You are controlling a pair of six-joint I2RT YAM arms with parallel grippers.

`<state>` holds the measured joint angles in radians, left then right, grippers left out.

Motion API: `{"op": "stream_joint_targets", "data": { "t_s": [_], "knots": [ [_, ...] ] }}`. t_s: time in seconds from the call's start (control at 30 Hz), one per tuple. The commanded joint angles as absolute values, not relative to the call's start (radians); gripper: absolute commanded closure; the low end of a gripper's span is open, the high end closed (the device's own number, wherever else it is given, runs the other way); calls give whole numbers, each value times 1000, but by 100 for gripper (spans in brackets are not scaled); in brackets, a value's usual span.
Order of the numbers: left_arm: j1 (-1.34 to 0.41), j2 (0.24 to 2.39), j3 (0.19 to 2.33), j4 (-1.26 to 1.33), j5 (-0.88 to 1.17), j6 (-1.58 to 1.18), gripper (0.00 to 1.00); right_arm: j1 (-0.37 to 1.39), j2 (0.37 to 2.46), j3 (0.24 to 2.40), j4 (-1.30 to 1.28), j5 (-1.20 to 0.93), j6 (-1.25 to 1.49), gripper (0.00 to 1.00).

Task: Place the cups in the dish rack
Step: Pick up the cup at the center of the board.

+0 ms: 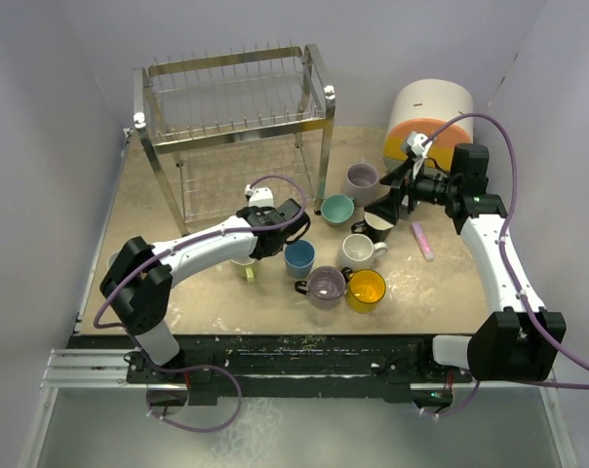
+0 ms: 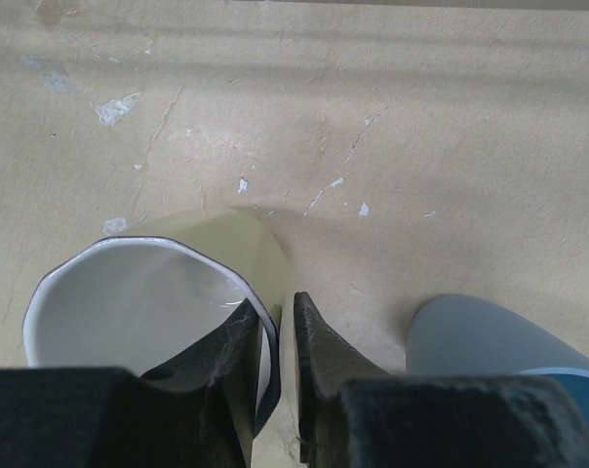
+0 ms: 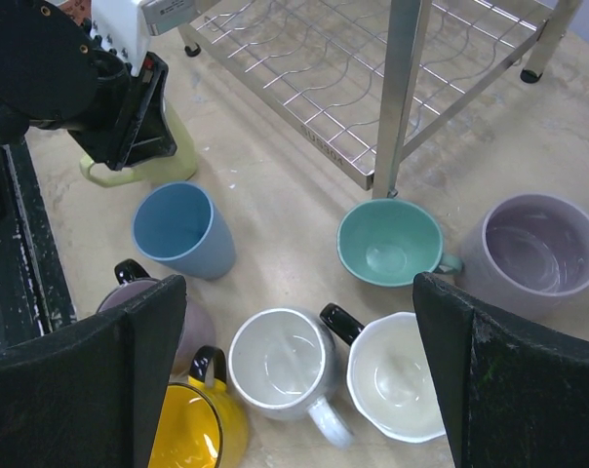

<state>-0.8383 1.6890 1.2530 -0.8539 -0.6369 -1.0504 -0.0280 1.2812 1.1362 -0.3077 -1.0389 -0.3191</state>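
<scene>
Scuffed beige table (image 1: 441, 292). Nearest, the left fingers (image 2: 319, 370) stand narrow astride the cream cup (image 2: 129, 302) at its rim (glazed, slick, chippable: pinch the wall squarely); whether they grip it I cannot tell. Beyond, the right fingers (image 3: 499, 380) gape wide over the other cups (image 1: 358, 252). The dish rack (image 1: 326, 136) stands farthest.

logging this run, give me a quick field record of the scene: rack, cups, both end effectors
dish rack: empty on both tiers
cups: none racked, all seen stand on the table
left end effector: fingers astride the rim of the pale yellow cup, grip not clear
right end effector: wide open, empty, above the cup cluster
</scene>
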Motion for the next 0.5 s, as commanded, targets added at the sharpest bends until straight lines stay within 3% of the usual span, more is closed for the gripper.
{"op": "stream_joint_targets", "data": {
  "t_s": [0.0,0.2,0.47],
  "knots": [
    [-839,1672,1265,-813,-642,-1019,80,-23,1249,1123,-261,-1072,-299,0],
    [-839,1611,1238,-817,-646,-999,100,-18,1250,1111,-241,-1097,-279,0],
    [-839,1477,1190,-809,-665,-958,100,-3,1256,1098,-215,-1126,-254,0]
  ]
}}
